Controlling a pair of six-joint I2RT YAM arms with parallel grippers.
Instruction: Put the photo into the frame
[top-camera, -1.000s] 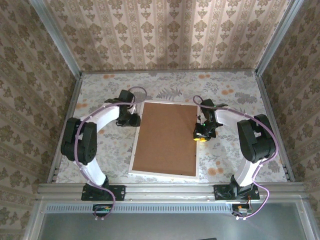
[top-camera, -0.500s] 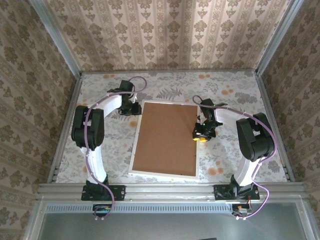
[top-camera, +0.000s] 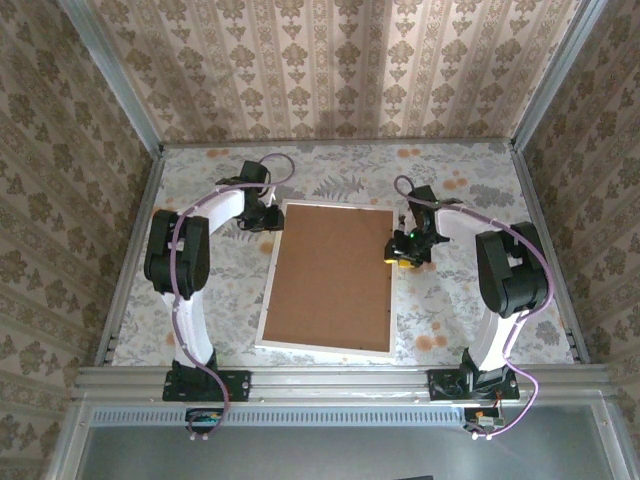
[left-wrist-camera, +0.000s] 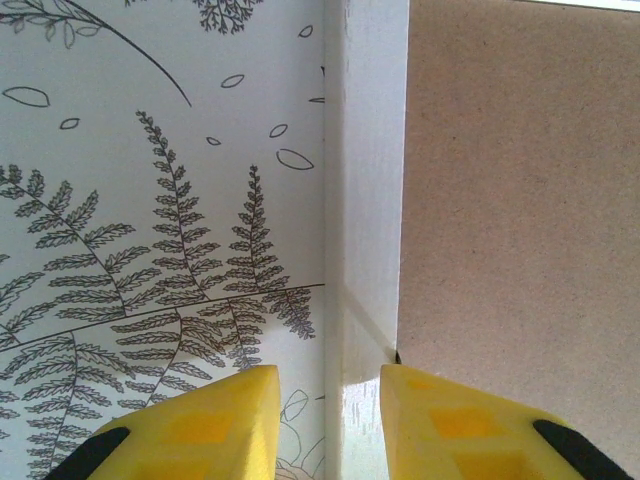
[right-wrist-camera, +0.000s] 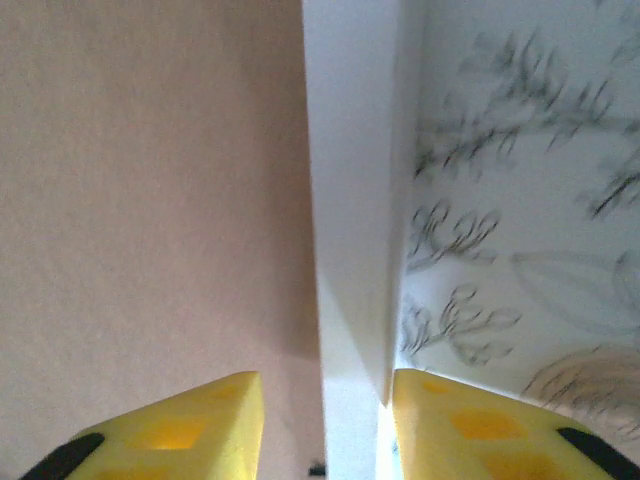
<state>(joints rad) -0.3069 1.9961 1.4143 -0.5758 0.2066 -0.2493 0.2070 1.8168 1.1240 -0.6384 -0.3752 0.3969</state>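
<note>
The frame (top-camera: 271, 290) lies flat in the middle of the surface (top-camera: 460, 185), back side up, long sides running away from the arm bases. A plain brown backing board (top-camera: 333, 275) fills its opening, leaving only the thin white rim showing around it.

The left gripper (top-camera: 268, 218) is at the frame's far-left corner. In the left wrist view its yellow fingers (left-wrist-camera: 215, 420) stand partly open, straddling the white rim (left-wrist-camera: 365, 200). One finger is over the fern-printed surface (left-wrist-camera: 150, 110), with a gap between it and the rim. The other is over the seam where the rim meets the board (left-wrist-camera: 520, 200). The rim is not clamped.

The right gripper (top-camera: 402, 250) is at the frame's right side, near the far corner. In the right wrist view its fingers (right-wrist-camera: 190, 425) are likewise partly open astride the rim (right-wrist-camera: 350, 150). One finger is over the board (right-wrist-camera: 150, 180), short of the rim. The other is over the rim's outer edge and the floral surface (right-wrist-camera: 520, 150). Nothing is held here either.
</note>
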